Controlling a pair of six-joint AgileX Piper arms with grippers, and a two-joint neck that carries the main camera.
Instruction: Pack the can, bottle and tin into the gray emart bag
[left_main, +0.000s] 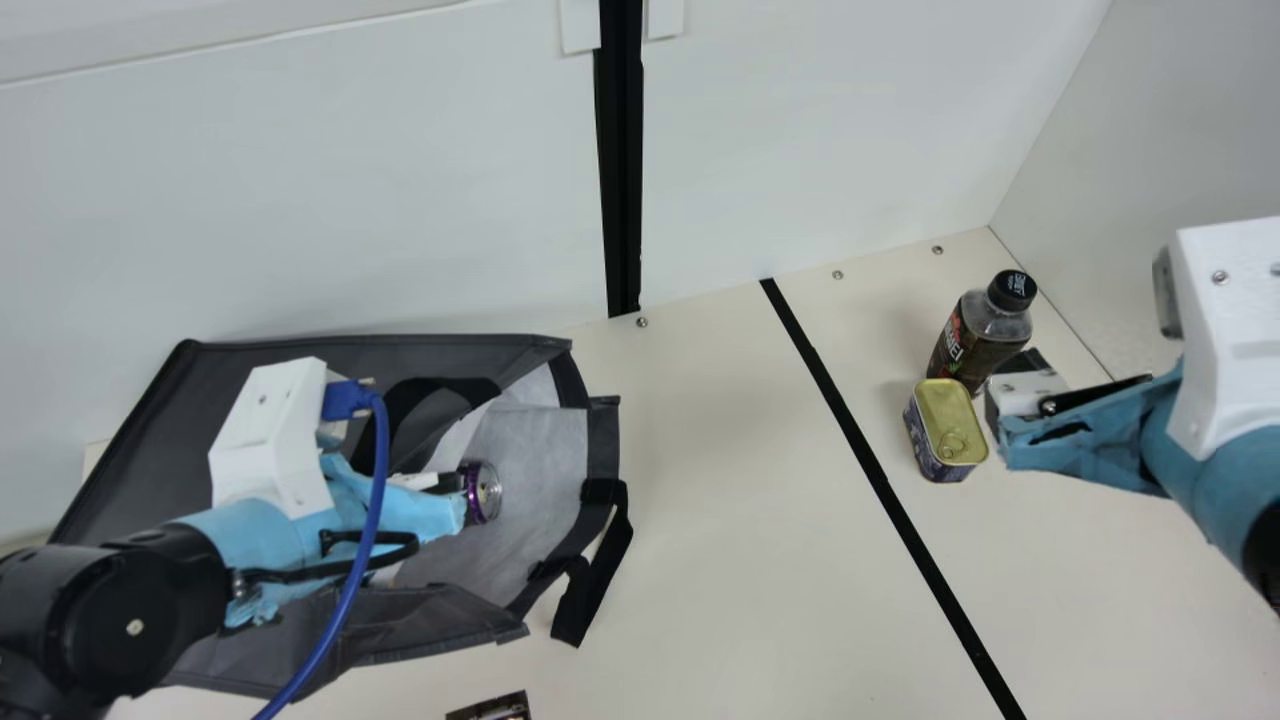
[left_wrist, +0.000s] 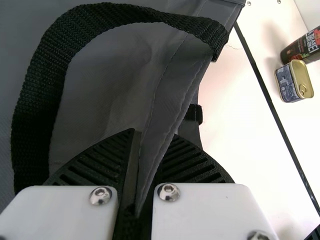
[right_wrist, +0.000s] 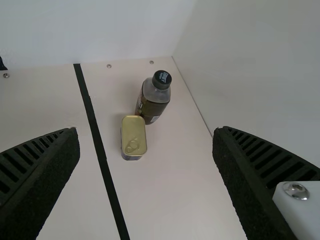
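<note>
In the main view my left gripper (left_main: 445, 484) is over the gray bag (left_main: 520, 452), which lies open on its side. The purple can (left_main: 484, 492) is inside, just beyond that gripper. The left wrist view has my left gripper (left_wrist: 153, 134) pinching a fold of the bag's edge (left_wrist: 167, 107). My right gripper (left_main: 1010, 385) is beside the tin (left_main: 944, 425) and the dark bottle (left_main: 975, 335) in the main view. Its fingers stand wide apart in the right wrist view, where my right gripper (right_wrist: 146, 131) holds neither the tin (right_wrist: 133, 136) nor the upright bottle (right_wrist: 153, 97).
A black strip (left_main: 870, 460) crosses the cream table between bag and tin. White walls (left_main: 800, 130) stand behind and at the right. A black strap (left_main: 600, 570) hangs from the bag onto the table, and a small dark object (left_main: 490, 708) lies at the front edge.
</note>
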